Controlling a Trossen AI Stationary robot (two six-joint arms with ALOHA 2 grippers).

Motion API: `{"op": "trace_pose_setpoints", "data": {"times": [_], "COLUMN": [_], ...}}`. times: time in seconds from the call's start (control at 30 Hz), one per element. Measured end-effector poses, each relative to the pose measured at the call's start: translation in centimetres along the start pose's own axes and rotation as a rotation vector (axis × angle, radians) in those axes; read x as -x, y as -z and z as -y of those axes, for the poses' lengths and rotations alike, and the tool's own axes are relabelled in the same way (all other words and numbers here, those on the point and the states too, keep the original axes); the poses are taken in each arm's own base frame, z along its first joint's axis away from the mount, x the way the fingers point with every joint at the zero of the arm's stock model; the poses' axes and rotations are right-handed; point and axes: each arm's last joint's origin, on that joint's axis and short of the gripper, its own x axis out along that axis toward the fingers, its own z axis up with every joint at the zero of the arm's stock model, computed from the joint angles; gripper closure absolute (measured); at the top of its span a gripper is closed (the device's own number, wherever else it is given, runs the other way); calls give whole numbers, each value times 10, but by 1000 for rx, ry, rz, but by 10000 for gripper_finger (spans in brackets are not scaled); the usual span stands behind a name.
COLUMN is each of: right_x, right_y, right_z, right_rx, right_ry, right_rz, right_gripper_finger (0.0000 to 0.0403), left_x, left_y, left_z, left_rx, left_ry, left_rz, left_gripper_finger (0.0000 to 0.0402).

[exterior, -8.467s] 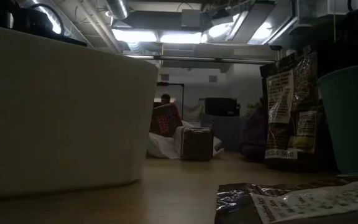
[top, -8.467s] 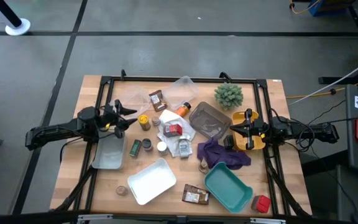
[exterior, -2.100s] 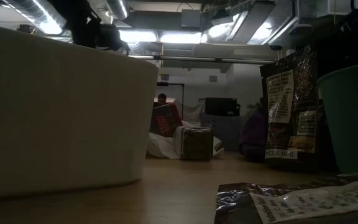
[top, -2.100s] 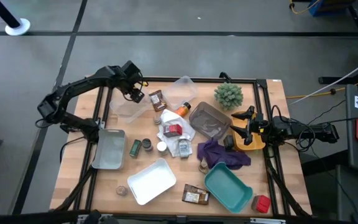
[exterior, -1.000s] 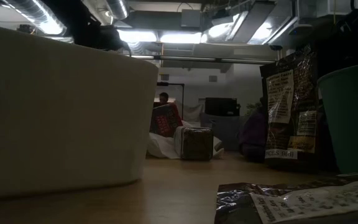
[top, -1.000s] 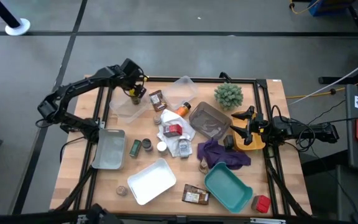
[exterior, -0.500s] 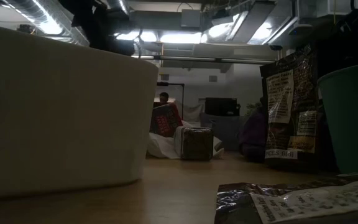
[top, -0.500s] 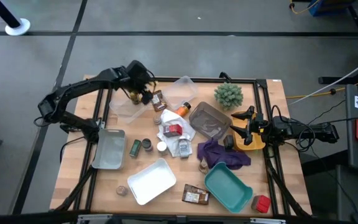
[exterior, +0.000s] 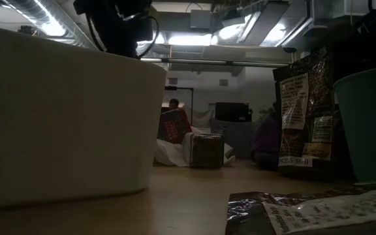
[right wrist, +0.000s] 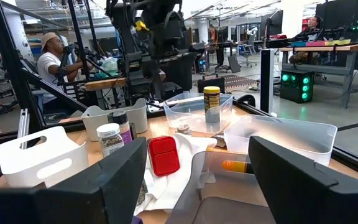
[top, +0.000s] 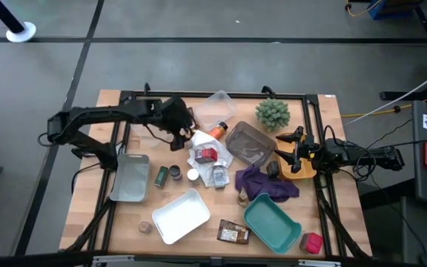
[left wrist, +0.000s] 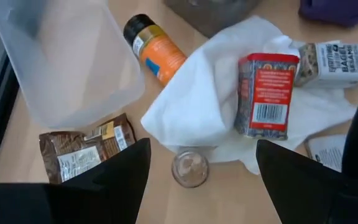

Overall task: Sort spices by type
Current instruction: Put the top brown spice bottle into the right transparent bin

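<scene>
Left gripper (top: pixel 184 133): fingers wide, holding nothing, above small clear glass jar (left wrist: pixel 189 168) beside white cloth (left wrist: pixel 207 106). Right gripper (top: pixel 286 154): wide, empty, over yellow tray (top: pixel 308 170) at right.

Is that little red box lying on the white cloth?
Yes, in the left wrist view the red box lies on the crumpled white cloth, next to the orange jar.

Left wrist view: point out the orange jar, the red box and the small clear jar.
orange jar (left wrist: pixel 154 51): left wrist view, on its orange label.
red box (left wrist: pixel 264 93): left wrist view, middle of its front face.
small clear jar (left wrist: pixel 189 168): left wrist view, on its round top.
</scene>
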Motion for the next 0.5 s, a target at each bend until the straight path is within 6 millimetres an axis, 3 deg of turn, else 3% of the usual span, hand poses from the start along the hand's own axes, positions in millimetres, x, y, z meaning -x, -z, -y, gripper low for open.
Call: {"op": "trace_pose_setpoints", "data": {"times": [0.23,0.5], "right_x": [0,0], "right_y": [0,0], "right_z": [0,0], "right_rx": [0,0], "right_ry": [0,0], "right_rz": [0,0], "right_gripper_finger": [120,120], "left_x": [-19,-39], "left_y": [21,35], "left_z": [5,7], "left_rx": [36,32], "left_ry": [4,-5], "left_rz": [-64,-19], "left_gripper_finger": [125,125]}}
